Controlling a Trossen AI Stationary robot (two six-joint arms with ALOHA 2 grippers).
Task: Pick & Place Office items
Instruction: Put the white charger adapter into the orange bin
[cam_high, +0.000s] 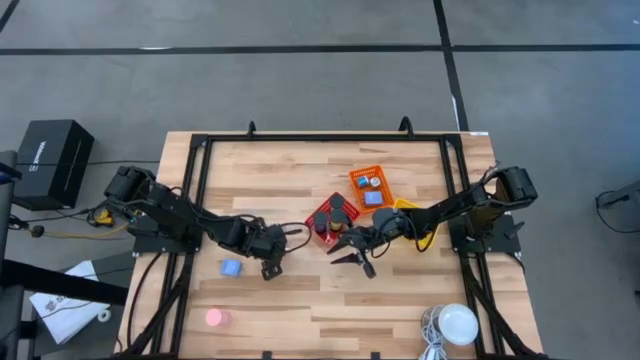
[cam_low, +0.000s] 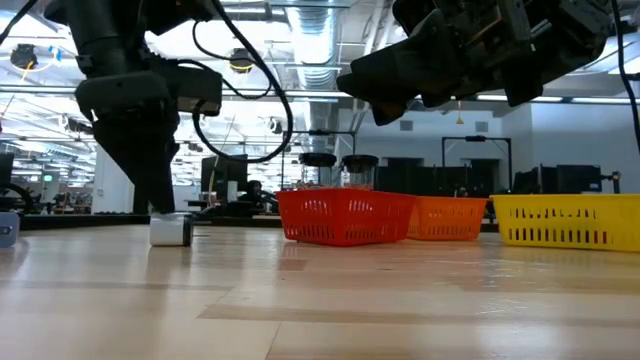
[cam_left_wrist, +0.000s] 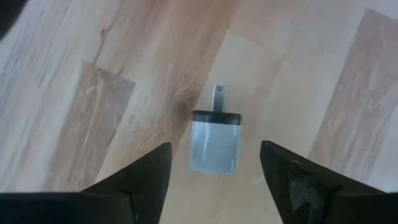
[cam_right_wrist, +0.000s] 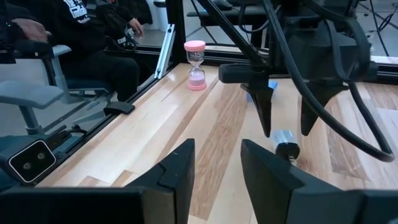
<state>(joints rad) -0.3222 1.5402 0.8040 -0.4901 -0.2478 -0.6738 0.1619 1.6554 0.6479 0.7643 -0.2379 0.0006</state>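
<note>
Bare wooden table (cam_low: 320, 300) is filling the low view's foreground; beyond it the left gripper (cam_low: 160, 200) is hanging directly over a small silvery charger plug (cam_low: 171, 231).

High view: the right gripper (cam_high: 352, 252), fingers apart and empty, is hovering near the red basket (cam_high: 322, 222). The orange basket (cam_high: 371, 187) is holding three items; a blue block (cam_high: 231, 268) and a pink hourglass (cam_high: 215, 318) are lying loose, so sorting appears partly done.

Left wrist view: fingers (cam_left_wrist: 140, 180) are standing apart, flanking the plug (cam_left_wrist: 215, 144) without touching.

Right wrist view: a seated person (cam_right_wrist: 74, 43) is waiting beyond the table; nothing is blocking the plug.
</note>
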